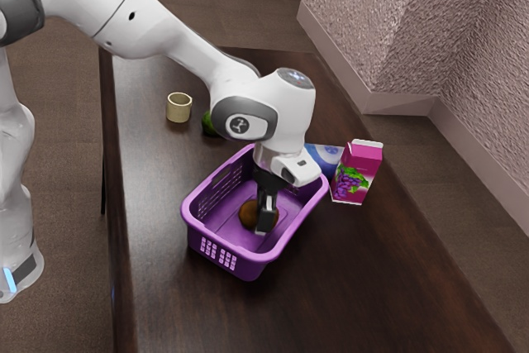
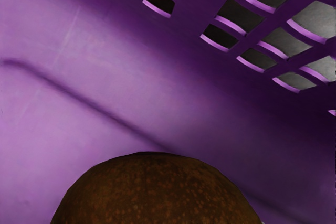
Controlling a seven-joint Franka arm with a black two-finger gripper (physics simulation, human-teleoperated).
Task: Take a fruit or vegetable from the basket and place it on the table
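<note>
Dark table (image 1: 355, 287), purple basket (image 1: 250, 269); gripper's (image 1: 266, 219) opening, hold: I can't tell; hasty lifting could knock brown fruit (image 1: 248, 213) against the rim (image 1: 221, 239)

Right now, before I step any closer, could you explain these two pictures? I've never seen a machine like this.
The white machine is a robot arm, drawn by a computer simulation. One picture looks on from the arm's side; the other comes from a camera on its hand, peering into the basket.

On the dark table stand a purple basket, a small tan cup and a pink carton with grapes on it. A green thing and a blue-and-white thing are partly hidden.

The black end effector reaches into the basket, at a round brown fruit or vegetable. Whether it grips that, I can't tell.
</note>
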